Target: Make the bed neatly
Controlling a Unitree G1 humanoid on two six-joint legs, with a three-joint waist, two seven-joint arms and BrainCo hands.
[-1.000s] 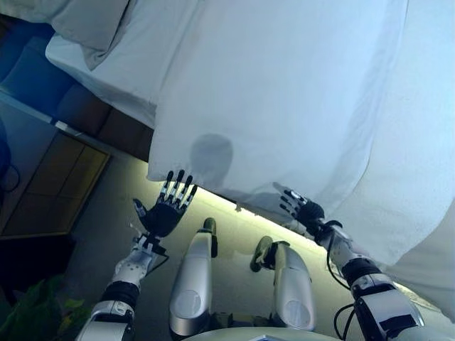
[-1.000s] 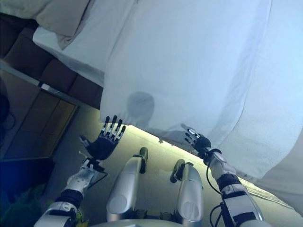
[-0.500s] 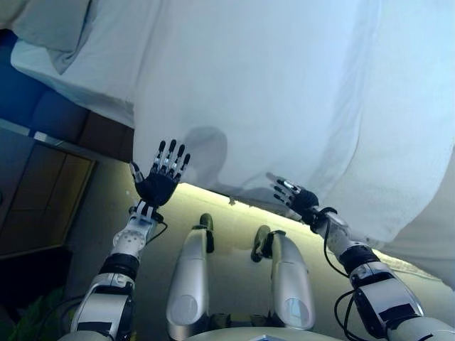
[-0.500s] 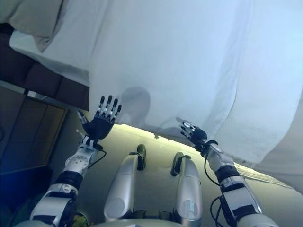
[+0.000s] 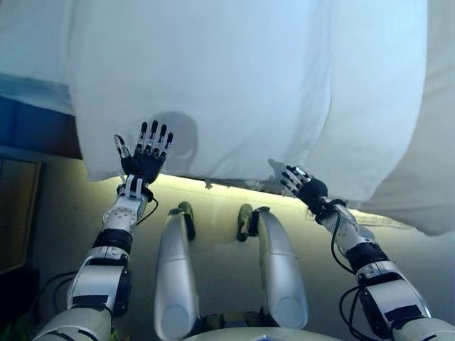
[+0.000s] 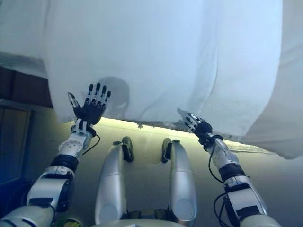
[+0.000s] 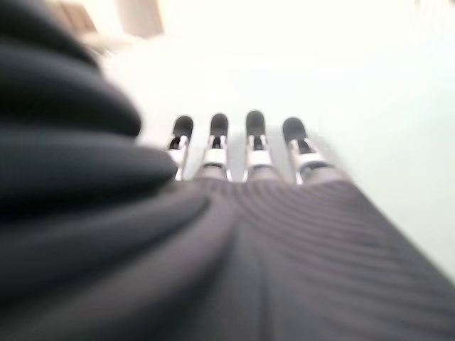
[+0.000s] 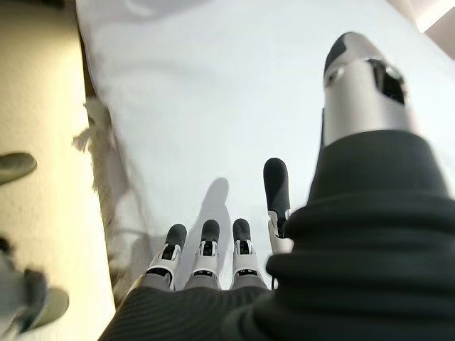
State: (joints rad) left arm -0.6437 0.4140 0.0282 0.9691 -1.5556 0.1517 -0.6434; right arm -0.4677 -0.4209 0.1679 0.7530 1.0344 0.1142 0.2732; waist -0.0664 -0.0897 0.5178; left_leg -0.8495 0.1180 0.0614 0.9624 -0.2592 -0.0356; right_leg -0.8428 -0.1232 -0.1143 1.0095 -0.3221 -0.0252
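Since the frame a second back: whole view has swung, so the camera moved; beyond that, left hand (image 5: 144,158) has come down to lie against the hanging sheet (image 5: 234,85). Right hand (image 5: 304,186) remains at the lower hem, much as before.

Sheet hangs over the near side of the bed (image 6: 21,68), white, draped down toward the floor (image 5: 213,220); lower edge frayed near the right hand. A second fold of white cloth hangs further right.

Left fingers (image 7: 252,135) straight and spread, holding nothing. Right fingers (image 8: 206,245) also straight, relaxed, tips close to the cloth; no grasp.

Step in hand, as I judge it: smoothing or taking up the hanging edge. To do it well, both hands should close on the hem at matching height, well apart, then lift evenly so the edge stays level. Grabbing at uneven heights would likely skew the drape.
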